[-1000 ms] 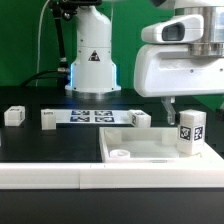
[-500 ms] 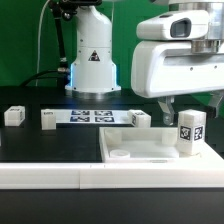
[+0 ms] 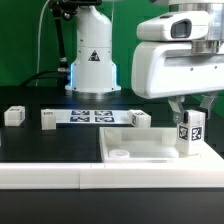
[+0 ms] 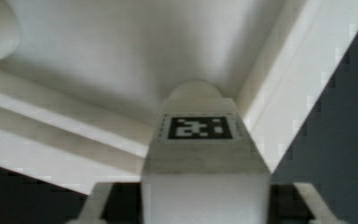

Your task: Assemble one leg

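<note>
Nearest to me lies a large flat white plate (image 3: pixel 150 150) on the black counter (image 3: pixel 40 140), with a round hole (image 3: pixel 120 154) toward its front. Toward the plate's front, on the exterior view's right, the leg (image 3: pixel 191 135) stands on the plate, leaning a little rather than dead upright, its black-and-white tag (image 3: pixel 186 131) facing me. The end effector (image 3: pixel 193 114) hangs directly over it, and its two fingers (image 3: pixel 178 110) come down on either side of the leg's top, so the leg sits between them. The wrist view looks straight along the leg and shows it filling nearly all the space between the dark finger pads (image 4: pixel 119 205). I cannot tell whether the pads actually press on it or only flank it. Behind the plate, three small white blocks sit well apart on the counter: one (image 3: pixel 14 115) at the exterior view's left, one (image 3: pixel 47 119) further in, and one (image 3: pixel 140 118) near the middle. The marker board (image 3: pixel 92 116) lies flat between the last two. Farthest back stands the arm's white base (image 3: pixel 92 60).
</note>
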You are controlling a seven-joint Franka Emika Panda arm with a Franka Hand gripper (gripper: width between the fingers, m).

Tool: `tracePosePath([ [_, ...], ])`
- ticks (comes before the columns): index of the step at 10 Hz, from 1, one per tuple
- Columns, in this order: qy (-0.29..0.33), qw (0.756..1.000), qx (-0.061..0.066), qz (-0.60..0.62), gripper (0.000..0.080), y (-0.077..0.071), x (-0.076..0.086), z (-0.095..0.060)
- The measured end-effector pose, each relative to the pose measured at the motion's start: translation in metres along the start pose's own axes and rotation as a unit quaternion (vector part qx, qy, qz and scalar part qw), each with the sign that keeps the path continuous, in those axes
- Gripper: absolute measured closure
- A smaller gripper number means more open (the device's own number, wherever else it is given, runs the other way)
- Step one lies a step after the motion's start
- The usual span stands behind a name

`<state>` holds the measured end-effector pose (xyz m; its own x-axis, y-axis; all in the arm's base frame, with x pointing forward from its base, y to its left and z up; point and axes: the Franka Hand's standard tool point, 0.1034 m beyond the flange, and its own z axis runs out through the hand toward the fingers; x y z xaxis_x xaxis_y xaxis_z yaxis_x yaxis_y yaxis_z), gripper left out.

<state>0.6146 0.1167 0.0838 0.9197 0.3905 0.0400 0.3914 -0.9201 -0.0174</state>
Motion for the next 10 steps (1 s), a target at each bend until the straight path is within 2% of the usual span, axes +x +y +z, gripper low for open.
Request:
tracePosePath([
  [1,0.0,1.0,0.0,0.001,0.0509,-0.0001,0.0,0.0],
  [4,0.004,0.987,0.012,0.162,0.0509,-0.0005,0.001,0.001],
  [7,0.008,0.954,0.023,0.3,0.0509,0.001,0.0004,0.0014],
  [10,0.004,0.904,0.02,0.427,0.0509,0.0,-0.0001,0.0018],
])
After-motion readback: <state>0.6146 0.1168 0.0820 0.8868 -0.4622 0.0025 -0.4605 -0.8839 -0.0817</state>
